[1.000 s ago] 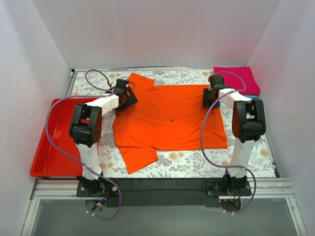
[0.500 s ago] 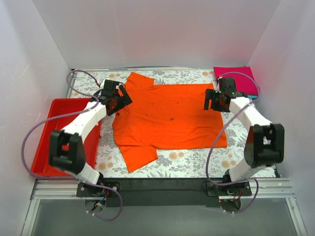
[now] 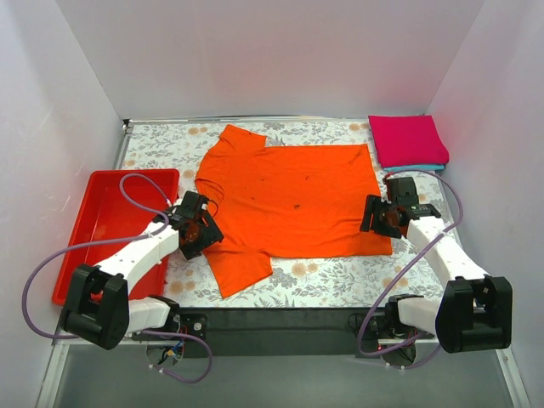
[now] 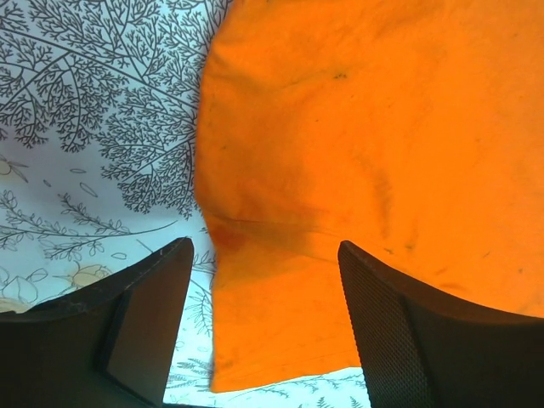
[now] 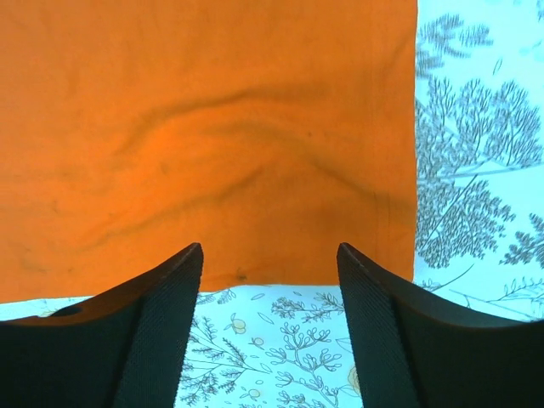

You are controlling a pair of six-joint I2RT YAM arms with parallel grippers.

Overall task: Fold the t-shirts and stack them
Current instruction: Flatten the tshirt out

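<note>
On the flowered table point(image 3: 327, 276), both arms reach low over the orange t-shirt point(image 3: 289, 200) spread flat in the middle.
Nearest me, the left gripper point(image 3: 194, 231) has its jaws apart with nothing between them, above the shirt's side edge by the near sleeve. The right gripper point(image 3: 380, 217), also spread and empty, sits over the near hem corner. A red tray point(image 3: 102, 234) lies to the left. Far right, the folded magenta t-shirt point(image 3: 406, 140) rests on the teal t-shirt point(image 3: 427, 167).
</note>
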